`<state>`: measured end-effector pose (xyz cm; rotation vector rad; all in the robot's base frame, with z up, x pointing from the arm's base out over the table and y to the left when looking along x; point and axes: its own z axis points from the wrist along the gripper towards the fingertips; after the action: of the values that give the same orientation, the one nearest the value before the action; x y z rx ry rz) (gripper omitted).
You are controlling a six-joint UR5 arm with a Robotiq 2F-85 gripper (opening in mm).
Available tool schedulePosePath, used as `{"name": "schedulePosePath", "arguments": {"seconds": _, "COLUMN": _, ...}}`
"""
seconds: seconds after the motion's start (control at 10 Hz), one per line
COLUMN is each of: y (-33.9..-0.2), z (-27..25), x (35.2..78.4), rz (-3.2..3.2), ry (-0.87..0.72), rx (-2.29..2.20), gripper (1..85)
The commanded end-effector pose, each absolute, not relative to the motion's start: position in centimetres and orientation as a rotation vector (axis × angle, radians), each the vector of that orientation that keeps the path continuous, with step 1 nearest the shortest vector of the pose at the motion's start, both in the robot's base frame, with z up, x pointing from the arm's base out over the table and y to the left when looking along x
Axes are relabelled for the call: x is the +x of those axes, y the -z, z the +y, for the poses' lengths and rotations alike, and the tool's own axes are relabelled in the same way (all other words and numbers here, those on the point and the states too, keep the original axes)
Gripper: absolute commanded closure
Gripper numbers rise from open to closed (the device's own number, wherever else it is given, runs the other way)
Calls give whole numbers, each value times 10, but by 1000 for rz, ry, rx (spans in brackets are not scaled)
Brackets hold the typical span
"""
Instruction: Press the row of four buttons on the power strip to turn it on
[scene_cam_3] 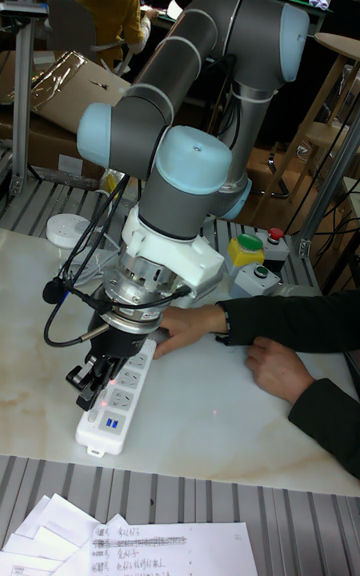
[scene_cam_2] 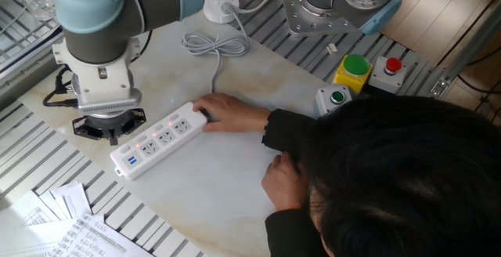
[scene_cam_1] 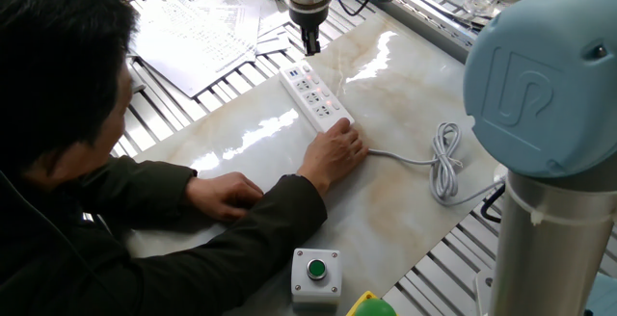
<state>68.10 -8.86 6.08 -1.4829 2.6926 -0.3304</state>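
Three views, and my jaws (scene_cam_1: 309, 46) are shut; they grip nothing. One fixed view shows them lifted above the far end of the power strip (scene_cam_1: 315, 97). Tall fixed view hides that gap. Other fixed view shows four buttons (scene_cam_2: 155, 134) along its edge, three lit red. Strip lies on the marble counter (scene_cam_1: 405, 200); person's hand (scene_cam_1: 335, 151) holds its cord end.
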Motion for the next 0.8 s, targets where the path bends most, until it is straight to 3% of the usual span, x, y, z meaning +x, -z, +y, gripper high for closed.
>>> {"name": "schedulePosePath", "arguments": {"seconds": 0.0, "y": -48, "z": -84, "x": 678, "rz": 2696, "ry": 303, "rx": -1462, "gripper": 847}}
{"name": "schedulePosePath", "arguments": {"seconds": 0.7, "y": -26, "z": -81, "x": 672, "rz": 2683, "ry": 315, "rx": -1445, "gripper": 847}}
